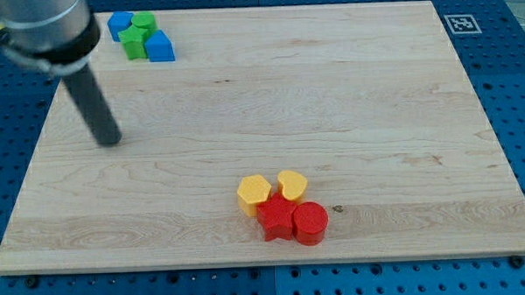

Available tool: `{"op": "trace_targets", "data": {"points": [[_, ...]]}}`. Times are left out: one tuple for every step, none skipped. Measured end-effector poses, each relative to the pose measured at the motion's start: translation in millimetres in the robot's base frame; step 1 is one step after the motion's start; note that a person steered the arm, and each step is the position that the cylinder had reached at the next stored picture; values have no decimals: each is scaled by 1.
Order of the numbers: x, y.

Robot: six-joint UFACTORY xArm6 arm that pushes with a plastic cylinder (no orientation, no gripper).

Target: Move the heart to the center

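My tip [111, 140] sat far from yellow heart [292, 184]; no fingers, bare rod; push risked dragging touching red star [275, 219]

You are looking at a robotics lab bench, not a home or shop. The pale wooden board [269, 95] lies on a blue perforated table [505, 78], its regular grid of mounting holes showing on every side of the board. Just beyond the board's corner at the view's top right sits a black-and-white fiducial marker [459, 23]. Above the board's upper left corner, a thick grey robot arm [50, 32] carries a dark rod.
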State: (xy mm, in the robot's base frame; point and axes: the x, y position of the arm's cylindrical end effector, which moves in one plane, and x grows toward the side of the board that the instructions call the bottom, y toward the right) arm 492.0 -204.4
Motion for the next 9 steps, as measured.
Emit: {"op": "trace_targets", "data": {"points": [[79,28],[127,65],[127,70],[127,165],[125,242],[101,277],[65,268],[63,253],[54,228]]}}
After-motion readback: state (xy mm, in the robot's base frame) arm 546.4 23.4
